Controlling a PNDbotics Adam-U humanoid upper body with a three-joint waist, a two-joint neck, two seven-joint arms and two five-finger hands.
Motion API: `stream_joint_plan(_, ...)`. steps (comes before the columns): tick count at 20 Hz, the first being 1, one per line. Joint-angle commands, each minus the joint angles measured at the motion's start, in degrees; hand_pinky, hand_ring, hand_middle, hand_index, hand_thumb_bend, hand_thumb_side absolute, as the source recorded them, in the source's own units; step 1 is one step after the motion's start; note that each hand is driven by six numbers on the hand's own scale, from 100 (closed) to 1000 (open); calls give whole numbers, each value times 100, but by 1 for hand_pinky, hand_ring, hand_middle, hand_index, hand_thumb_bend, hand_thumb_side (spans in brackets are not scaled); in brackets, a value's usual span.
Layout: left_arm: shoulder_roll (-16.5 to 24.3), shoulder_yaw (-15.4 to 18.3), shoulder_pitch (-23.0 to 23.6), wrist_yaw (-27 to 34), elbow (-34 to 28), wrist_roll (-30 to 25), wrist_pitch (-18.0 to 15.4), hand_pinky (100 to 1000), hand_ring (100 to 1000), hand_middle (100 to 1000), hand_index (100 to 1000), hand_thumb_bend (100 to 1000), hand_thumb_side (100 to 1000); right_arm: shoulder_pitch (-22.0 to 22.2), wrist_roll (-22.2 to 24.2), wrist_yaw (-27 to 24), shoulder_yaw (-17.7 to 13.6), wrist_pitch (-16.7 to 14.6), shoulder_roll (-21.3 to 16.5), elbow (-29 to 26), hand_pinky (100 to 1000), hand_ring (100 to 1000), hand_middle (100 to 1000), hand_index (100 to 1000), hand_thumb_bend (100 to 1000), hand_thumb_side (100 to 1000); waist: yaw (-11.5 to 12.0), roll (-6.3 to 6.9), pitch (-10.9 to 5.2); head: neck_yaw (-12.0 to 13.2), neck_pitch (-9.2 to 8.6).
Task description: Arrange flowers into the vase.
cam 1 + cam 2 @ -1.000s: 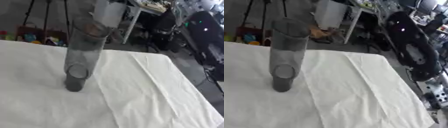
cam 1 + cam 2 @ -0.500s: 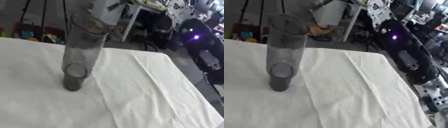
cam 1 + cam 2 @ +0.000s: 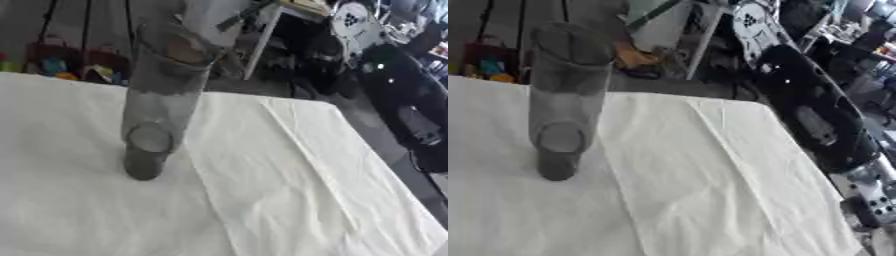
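Observation:
A tall, dark, see-through glass vase (image 3: 563, 95) stands upright on the white tablecloth (image 3: 710, 190), left of the middle, with nothing inside it. No flowers show in either view. My right arm (image 3: 815, 115), black with a silver joint (image 3: 875, 192), hangs off the table's right edge, well away from the vase. Its hand is at the top edge and too unclear to make out. My left hand does not show.
The cloth has a raised fold (image 3: 636, 200) running from the vase toward the front. Behind the table's far edge stand chairs, a white table leg (image 3: 700, 37) and coloured clutter on the floor (image 3: 483, 62). The table's right edge (image 3: 815, 180) slants toward the lower right.
The whole picture has shifted a little, so the camera has moved. The vase stays where it was on the cloth. The black arm at the right has drifted slightly lower.

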Motion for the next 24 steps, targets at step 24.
stream_joint_plan(24,73,71,-53,171,-76,46,141,771,758,846,930,100,842,-407,-172,-344,196,305,-27,-541,100,100,100,100,446,294,-175,29,-392,70,113)
